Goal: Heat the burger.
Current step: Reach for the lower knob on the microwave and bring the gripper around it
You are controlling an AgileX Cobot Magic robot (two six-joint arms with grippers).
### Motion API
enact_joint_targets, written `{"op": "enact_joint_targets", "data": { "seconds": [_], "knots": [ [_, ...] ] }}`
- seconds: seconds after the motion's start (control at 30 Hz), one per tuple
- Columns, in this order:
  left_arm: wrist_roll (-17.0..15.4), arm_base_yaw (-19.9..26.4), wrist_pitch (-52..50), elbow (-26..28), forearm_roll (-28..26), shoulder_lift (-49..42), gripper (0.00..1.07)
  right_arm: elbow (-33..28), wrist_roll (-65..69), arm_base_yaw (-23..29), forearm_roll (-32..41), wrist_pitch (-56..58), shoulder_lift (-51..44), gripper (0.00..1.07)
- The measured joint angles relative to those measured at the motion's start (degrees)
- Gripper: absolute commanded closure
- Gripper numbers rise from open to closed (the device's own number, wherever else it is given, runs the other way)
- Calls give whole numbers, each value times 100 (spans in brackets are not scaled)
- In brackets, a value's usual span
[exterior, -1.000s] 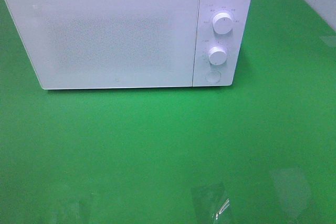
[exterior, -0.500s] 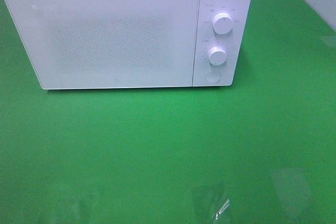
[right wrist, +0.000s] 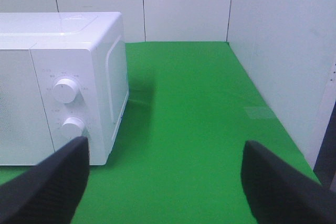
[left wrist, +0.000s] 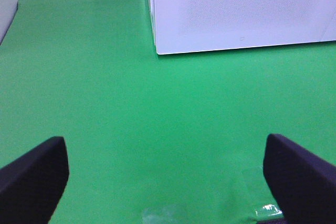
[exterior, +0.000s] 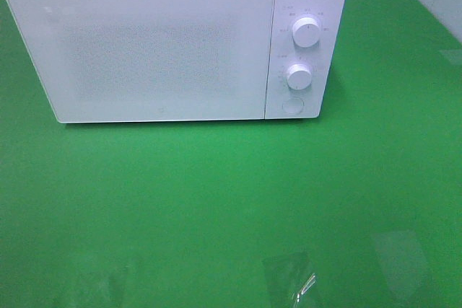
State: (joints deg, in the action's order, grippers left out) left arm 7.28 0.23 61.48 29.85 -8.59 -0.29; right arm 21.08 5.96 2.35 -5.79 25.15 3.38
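Microwave shut, both grippers wide open and empty, and we can't tell where the burger is.
We've got the green table (exterior: 216,200) with the white microwave (exterior: 159,48) on it, door closed. The left gripper (left wrist: 168,177) hangs before the microwave's door corner, jaws spread wide on nothing. The right gripper (right wrist: 167,182) hangs before the microwave's knobs (exterior: 307,32), just as wide and empty.

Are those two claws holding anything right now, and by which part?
Nothing: the left gripper and the right gripper both stand open and empty.
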Motion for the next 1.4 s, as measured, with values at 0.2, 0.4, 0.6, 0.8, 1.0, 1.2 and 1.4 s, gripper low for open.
{"op": "enact_joint_targets", "data": {
  "seconds": [0.2,0.4,0.6,0.8,1.0,1.2,1.4],
  "knots": [
    [0,0,0,0,0,0,14,-309,0,0,-23,-602,229,32],
    [0,0,0,0,0,0,14,-544,0,0,-23,-1220,842,32],
    [0,0,0,0,0,0,14,-550,0,0,-23,-1513,1318,32],
    [0,0,0,0,0,0,14,-550,0,0,-23,-1799,1937,32],
    [0,0,0,0,0,0,14,-550,0,0,-23,-2252,2659,32],
    [0,0,0,0,0,0,14,-550,0,0,-23,-2922,3243,32],
    [0,0,0,0,0,0,14,-550,155,0,17,-3879,3839,32]
  ]
}}
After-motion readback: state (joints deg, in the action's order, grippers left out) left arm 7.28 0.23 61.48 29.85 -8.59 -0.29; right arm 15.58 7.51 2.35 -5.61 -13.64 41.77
